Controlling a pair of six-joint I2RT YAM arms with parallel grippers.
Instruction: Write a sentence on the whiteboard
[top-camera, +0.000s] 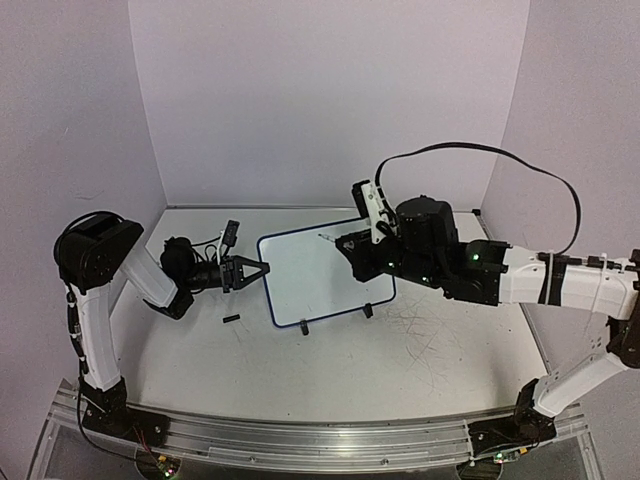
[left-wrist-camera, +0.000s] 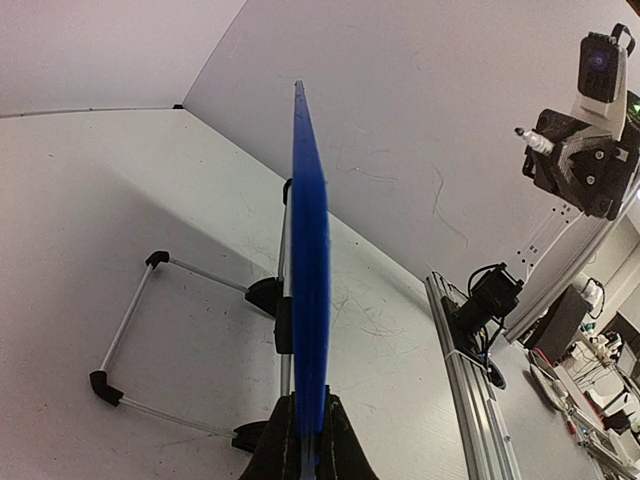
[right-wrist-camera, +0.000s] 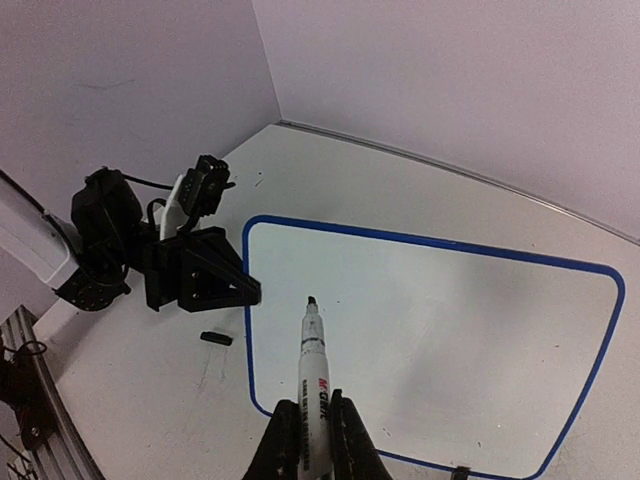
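Whiteboard (top-camera: 325, 275), top view: it stands at the middle of the surface (top-camera: 400, 370), turned slightly askew, with two black feet (top-camera: 367, 311) showing at its near rim. The left arm (top-camera: 150, 280) reaches in from the left, and the left jaws are closed on the board's left rim. The right arm (top-camera: 520, 275) reaches in from the right. The right jaws sit over the board's far right part and grip a marker (top-camera: 327, 238), whose end projects over the white face. A small black piece (top-camera: 230, 320) lies on the surface just beside the board's near left corner, apart from it.

Left wrist view: the board is seen edge-on as a blue strip, its lower end pinched between the left jaws. A wire stand (left-wrist-camera: 130, 340) with black corner feet rests on the surface to the left of the board. The right arm with the marker appears at upper right.

Right wrist view: the right jaws clamp the marker's white barrel, which bears red lettering. Its dark tip points at the left part of the board. Whether the tip touches the face cannot be told. The left jaws meet the blue rim at the left, and the small black piece lies below them.
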